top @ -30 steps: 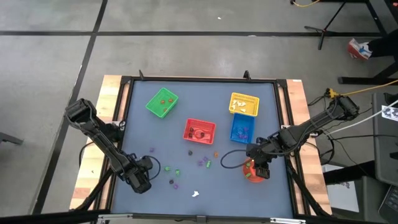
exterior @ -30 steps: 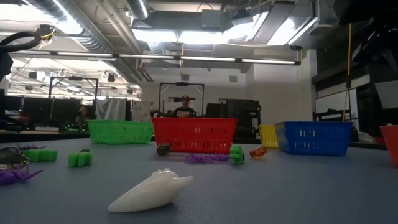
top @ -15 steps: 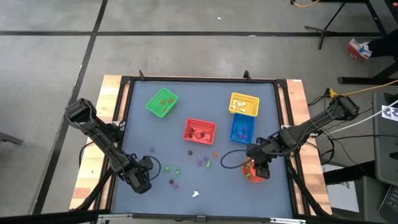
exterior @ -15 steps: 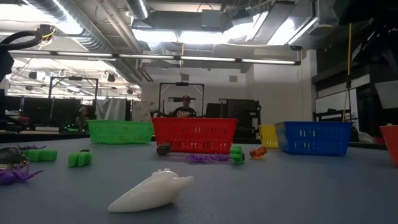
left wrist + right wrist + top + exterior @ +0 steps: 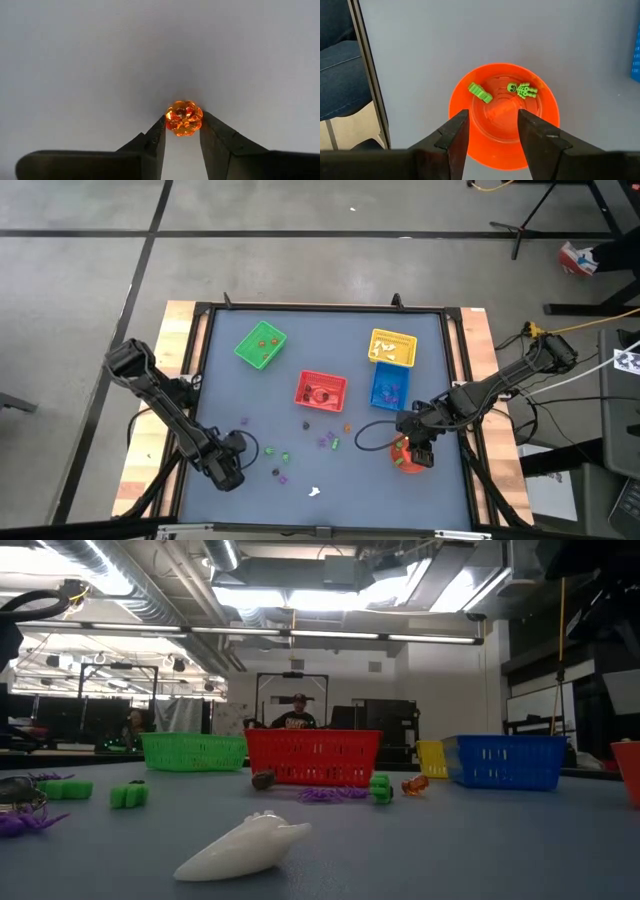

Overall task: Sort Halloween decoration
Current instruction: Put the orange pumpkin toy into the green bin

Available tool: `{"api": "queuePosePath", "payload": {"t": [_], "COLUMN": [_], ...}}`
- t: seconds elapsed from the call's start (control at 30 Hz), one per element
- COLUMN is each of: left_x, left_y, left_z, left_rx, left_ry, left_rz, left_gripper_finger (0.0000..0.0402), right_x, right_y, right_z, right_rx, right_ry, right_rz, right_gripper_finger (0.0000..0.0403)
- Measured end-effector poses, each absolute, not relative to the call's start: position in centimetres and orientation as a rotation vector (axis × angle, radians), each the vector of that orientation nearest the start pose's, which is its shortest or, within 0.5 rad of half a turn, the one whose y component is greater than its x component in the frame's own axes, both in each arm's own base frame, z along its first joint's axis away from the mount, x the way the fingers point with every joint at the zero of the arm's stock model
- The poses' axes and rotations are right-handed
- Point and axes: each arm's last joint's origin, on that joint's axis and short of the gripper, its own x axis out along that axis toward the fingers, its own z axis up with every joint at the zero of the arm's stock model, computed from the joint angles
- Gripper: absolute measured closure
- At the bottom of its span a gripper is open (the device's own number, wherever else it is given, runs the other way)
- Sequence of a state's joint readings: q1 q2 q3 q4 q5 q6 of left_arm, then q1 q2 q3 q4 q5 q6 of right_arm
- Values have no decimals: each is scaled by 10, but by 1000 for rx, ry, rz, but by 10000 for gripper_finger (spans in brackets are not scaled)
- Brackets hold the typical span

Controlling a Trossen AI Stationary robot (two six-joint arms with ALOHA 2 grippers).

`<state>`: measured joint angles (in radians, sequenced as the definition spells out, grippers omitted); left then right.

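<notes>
A small translucent orange pumpkin trinket [image 5: 183, 118] lies on the grey table, between the fingers of my left gripper [image 5: 182, 134], which stands at the near left [image 5: 228, 470] pointing straight down. Loose trinkets lie on the mat: green [image 5: 283, 454], purple [image 5: 326, 440], orange [image 5: 347, 428] and white [image 5: 314, 491]. My right gripper [image 5: 492, 125] hovers open above the round red bowl [image 5: 465, 85] at the near right [image 5: 404, 458]. A green skeleton [image 5: 522, 90] and a green block [image 5: 479, 92] lie in the bowl. My left gripper pinches the pumpkin trinket's two opposite sides [image 5: 171, 119] between its two fingertips. The fingers come from above, pointing down. The pumpkin sits at the fingers' free ends, against the table surface; whether it is lifted clear I cannot tell.
Four square baskets stand on the far half: green [image 5: 260, 345], red [image 5: 320, 390], yellow [image 5: 392, 347], blue [image 5: 388, 385]. The table has a black raised frame [image 5: 320, 307]. A person's leg in jeans [image 5: 340, 75] shows beyond the table's edge.
</notes>
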<state>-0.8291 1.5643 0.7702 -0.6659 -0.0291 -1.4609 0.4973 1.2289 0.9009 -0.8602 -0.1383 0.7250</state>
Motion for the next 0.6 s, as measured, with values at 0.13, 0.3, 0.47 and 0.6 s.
{"api": "queuePosePath", "payload": {"t": [0.13, 0.3, 0.47, 0.6], "left_x": [173, 185, 197, 208], "left_y": [-181, -180, -173, -166], "left_z": [144, 150, 155, 158], "left_rx": [-586, -642, -690, -722], "left_ry": [1414, 1374, 1348, 1324], "left_rz": [417, 412, 432, 431], "left_gripper_finger": [323, 323, 323, 323], "right_x": [190, 191, 193, 196], "right_y": [108, 108, 109, 111], "right_z": [241, 241, 242, 243], "right_rx": [403, 405, 414, 424], "right_ry": [1315, 1310, 1283, 1255], "right_rz": [101, 105, 119, 135], "right_gripper_finger": [236, 236, 236, 236]}}
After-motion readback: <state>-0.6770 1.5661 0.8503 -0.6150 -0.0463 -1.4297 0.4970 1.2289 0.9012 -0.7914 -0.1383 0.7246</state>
